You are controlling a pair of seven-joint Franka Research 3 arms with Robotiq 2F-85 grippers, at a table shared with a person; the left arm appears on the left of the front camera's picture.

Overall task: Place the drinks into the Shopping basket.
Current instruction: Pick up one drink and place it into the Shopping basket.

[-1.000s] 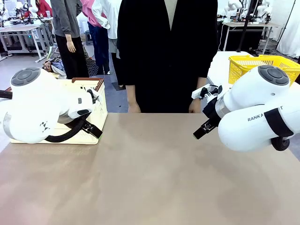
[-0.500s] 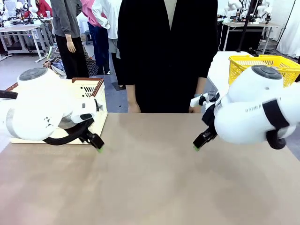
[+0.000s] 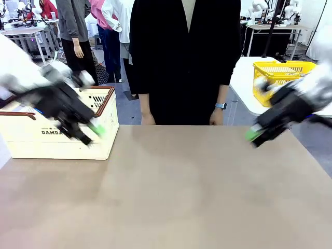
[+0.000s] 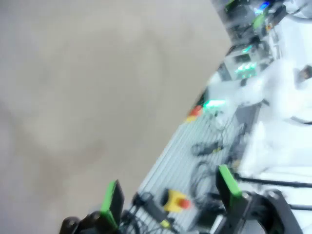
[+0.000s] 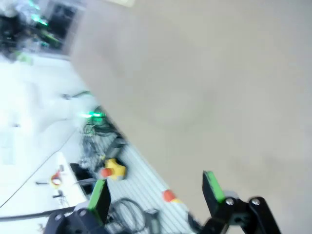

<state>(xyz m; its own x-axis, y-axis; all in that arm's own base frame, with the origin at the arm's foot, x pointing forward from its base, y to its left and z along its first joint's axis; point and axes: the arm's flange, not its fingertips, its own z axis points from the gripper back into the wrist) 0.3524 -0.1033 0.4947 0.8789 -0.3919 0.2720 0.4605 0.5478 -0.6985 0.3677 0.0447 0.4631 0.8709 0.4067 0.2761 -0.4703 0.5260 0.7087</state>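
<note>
Neither drink can is in view. The cream-white Shopping basket with a brown rim stands at the table's far left, "DAMDA" on its side. My left gripper, blurred by motion, hangs in front of the basket's right end. In the left wrist view it is open, with nothing between its green pads. My right gripper hovers over the table's right side, also blurred. The right wrist view shows it open and empty above the table's near edge.
A person in black stands at the far edge, hands resting by the table. A yellow mesh basket sits on a white side table at the right. Both wrist views look past the tabletop at cables and a stop button below.
Both arms have swung outward: the left one back and left, uncovering the basket, the right one toward the right edge. Both grippers stay open and empty.
</note>
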